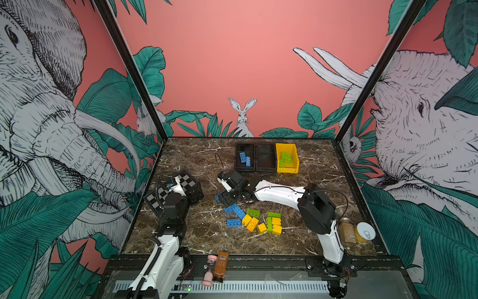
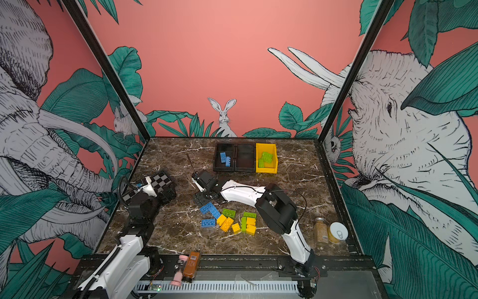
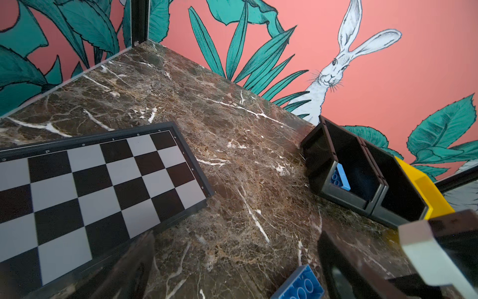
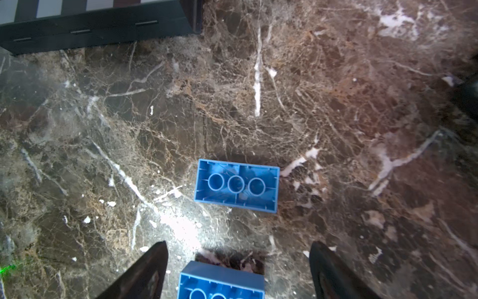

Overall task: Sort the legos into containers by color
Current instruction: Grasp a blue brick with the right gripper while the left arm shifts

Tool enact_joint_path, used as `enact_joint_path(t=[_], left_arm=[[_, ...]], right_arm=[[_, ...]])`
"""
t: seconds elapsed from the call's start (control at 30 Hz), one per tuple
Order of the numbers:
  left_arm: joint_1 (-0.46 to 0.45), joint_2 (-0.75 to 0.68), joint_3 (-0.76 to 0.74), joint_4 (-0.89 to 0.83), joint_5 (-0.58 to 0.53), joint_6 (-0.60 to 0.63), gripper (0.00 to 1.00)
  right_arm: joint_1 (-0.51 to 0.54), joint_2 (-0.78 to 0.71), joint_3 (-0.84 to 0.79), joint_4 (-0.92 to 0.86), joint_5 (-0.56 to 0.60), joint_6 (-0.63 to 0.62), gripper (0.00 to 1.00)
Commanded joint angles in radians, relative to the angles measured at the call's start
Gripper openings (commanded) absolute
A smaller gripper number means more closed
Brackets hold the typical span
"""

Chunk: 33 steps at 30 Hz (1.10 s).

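Legos: mixed heap, front-centre worktop; judged light, rigid, slick.
Blue brick: hollow side up, untouched; probably best pinched across its long walls.
Right end effector: jaws wide, above the table and short of it, empty.
Left end effector: wide, empty, by checkerboard.
Containers: far edge, side by side.

A: Where do both top views look from?
B: High at the front, tilted down over the whole marble table.
A: The wrists?
B: Left wrist looks low, slantwise past the checkerboard toward the containers. Right wrist faces straight down, very near a blue brick; the dark edge upper left is probably that checkerboard.
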Motion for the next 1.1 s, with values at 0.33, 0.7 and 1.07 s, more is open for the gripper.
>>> enact_joint_path(t=[0.33,0.7,1.07], left_arm=[[0.007,-0.049,-0.021,-0.012,-0.024,-0.018,0.99],[0.007,-0.058,-0.025,-0.016,-0.032,-0.014,0.99],[0.007,-0.064,-0.019,-0.042,-0.052,-0.006,0.99]], right_arm=[[0.010,0.127,0.146,-0.029,0.016,-0.014,0.97],[0.013,0.202,0.212,-0.060,0.013,-0.016,0.94],[0.012,0.261,0.283,-0.102,0.028,-0.015,0.88]])
